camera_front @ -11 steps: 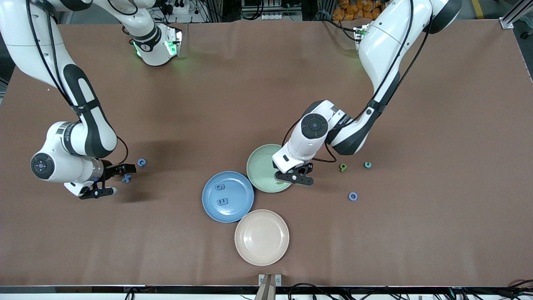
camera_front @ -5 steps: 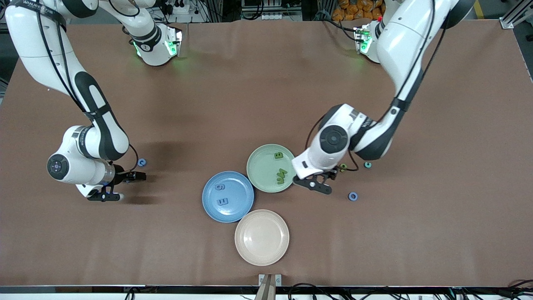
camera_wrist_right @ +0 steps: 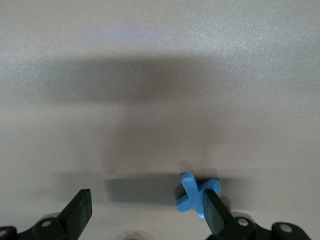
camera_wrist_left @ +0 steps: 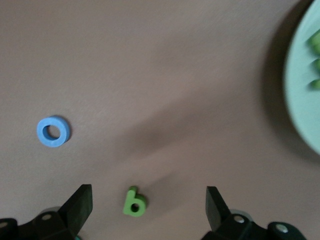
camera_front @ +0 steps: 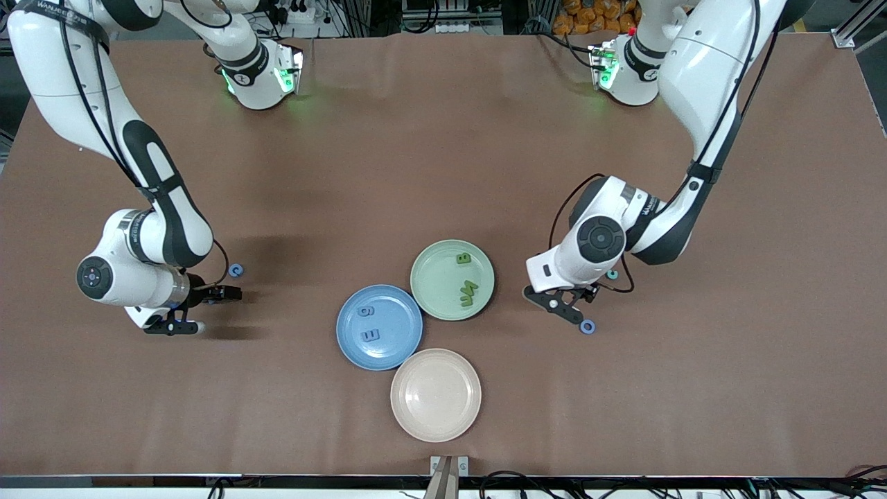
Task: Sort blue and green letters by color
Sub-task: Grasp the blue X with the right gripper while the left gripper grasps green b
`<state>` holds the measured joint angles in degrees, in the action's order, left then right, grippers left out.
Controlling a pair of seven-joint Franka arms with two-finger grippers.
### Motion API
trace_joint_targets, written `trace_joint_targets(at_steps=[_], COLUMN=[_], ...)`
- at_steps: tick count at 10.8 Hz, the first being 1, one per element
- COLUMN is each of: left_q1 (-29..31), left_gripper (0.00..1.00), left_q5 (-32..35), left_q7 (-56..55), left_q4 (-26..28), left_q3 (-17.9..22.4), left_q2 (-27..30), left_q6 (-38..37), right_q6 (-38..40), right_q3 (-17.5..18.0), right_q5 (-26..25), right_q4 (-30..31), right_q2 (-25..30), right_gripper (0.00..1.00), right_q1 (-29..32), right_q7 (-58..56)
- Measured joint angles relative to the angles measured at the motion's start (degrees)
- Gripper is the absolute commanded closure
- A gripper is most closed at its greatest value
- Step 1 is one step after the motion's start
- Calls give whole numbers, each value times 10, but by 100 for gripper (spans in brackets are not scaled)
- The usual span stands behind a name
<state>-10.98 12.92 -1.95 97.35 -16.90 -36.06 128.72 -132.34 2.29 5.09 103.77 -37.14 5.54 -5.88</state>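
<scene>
Now left gripper, jaws spread and empty, moving off green plate toward green letter, drop done. Right gripper, jaws apart, straddling blue X.

Matt brown table cover

A brown worktop carries 3 plates clustered near its middle: a green plate, a blue plate touching it, and a beige plate nearest the front camera. Toward the left arm's end lie a blue ring letter, a small green letter and a teal letter. Toward the right arm's end lie a blue C and a blue X.
</scene>
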Motion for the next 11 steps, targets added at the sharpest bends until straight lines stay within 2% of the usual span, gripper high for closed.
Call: trace_joint_targets(at_steps=[3, 8, 10, 11], left_q1=[48, 62, 62, 62], left_gripper=[2, 10, 19, 30], left_q5=[23, 25, 25, 25], left_q7=[34, 47, 47, 47], left_q4=[109, 142, 162, 171], left_q3=[0, -5, -5, -5], left_q2=[27, 35, 35, 35], left_q6=[95, 122, 149, 160], right_q6=[0, 19, 29, 29], right_q3=[2, 3, 2, 1], right_q5=[2, 3, 3, 3], right_q4=[0, -10, -13, -13], right_q2=[0, 10, 16, 16], right_gripper=[0, 0, 0, 0], right_q1=[-10, -23, -22, -21], right_q7=[24, 53, 55, 55])
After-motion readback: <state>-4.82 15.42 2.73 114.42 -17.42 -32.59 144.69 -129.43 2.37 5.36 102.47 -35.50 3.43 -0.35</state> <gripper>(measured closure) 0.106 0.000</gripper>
